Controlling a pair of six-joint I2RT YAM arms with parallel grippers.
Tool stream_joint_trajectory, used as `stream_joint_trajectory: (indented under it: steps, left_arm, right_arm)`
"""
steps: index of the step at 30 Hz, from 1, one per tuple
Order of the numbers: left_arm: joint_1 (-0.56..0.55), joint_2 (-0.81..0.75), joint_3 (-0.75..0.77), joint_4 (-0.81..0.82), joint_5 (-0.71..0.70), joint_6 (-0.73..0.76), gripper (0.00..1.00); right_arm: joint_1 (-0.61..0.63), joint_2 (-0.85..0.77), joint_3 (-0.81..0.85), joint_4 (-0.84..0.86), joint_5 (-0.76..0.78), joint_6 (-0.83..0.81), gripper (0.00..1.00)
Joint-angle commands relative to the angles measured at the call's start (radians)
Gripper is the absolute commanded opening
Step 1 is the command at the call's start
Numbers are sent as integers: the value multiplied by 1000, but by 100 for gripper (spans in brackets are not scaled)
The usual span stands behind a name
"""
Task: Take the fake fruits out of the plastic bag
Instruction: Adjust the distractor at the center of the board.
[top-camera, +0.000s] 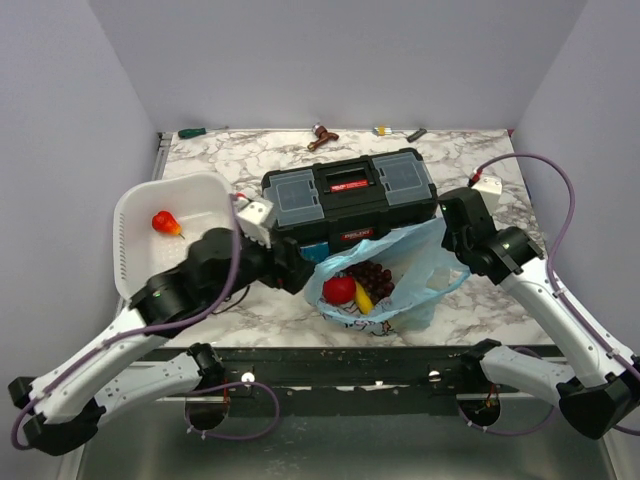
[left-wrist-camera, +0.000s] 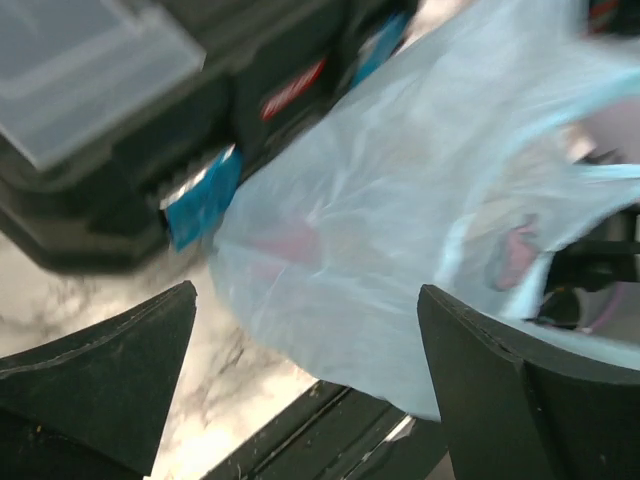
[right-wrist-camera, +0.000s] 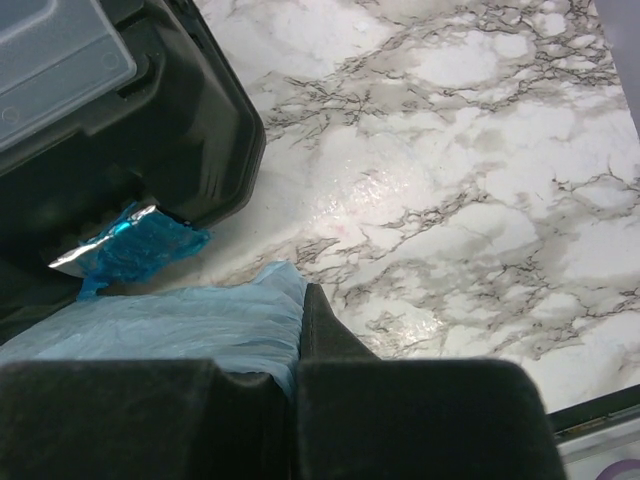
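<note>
Two grippers, top view: my left gripper (top-camera: 292, 266) sits at the left edge of the plastic bag (top-camera: 420, 255); my right gripper (top-camera: 450, 238) is at its raised right edge.
Bag, top view: on the marble table (top-camera: 250, 160), just in front of the black toolbox (top-camera: 350, 195), mouth gaping upward.
Fruits, top view: red apple (top-camera: 339, 290), yellow banana (top-camera: 364, 299) and dark grape bunch (top-camera: 376, 277), all inside the bag.
Basket (top-camera: 122, 245), top view: white, far left, holding a small red pear-shaped fruit (top-camera: 164, 222).
Left wrist view: my fingers (left-wrist-camera: 110, 380) are spread wide and grip nothing; the bag's blue film fills the gap ahead.
Right wrist view: my fingers (right-wrist-camera: 420, 420) are pressed together, a fold of the bag pinched between them.
</note>
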Motion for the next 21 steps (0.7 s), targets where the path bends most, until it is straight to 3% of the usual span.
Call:
stream_joint_trajectory:
  steps: [1, 4, 8, 21]
  left_arm:
    - [6, 72, -127, -10, -119, -137, 89]
    - [18, 124, -198, 46, -150, -204, 89]
    - [75, 240, -229, 130, -64, -235, 90]
    - [278, 585, -120, 332, 2, -174, 90]
  right_arm:
    - [-5, -28, 16, -37, -12, -22, 1]
    - [-4, -36, 8, -50, -19, -21, 1]
    - [-6, -52, 11, -46, -45, -22, 1]
    - [-4, -67, 3, -28, -140, -26, 1]
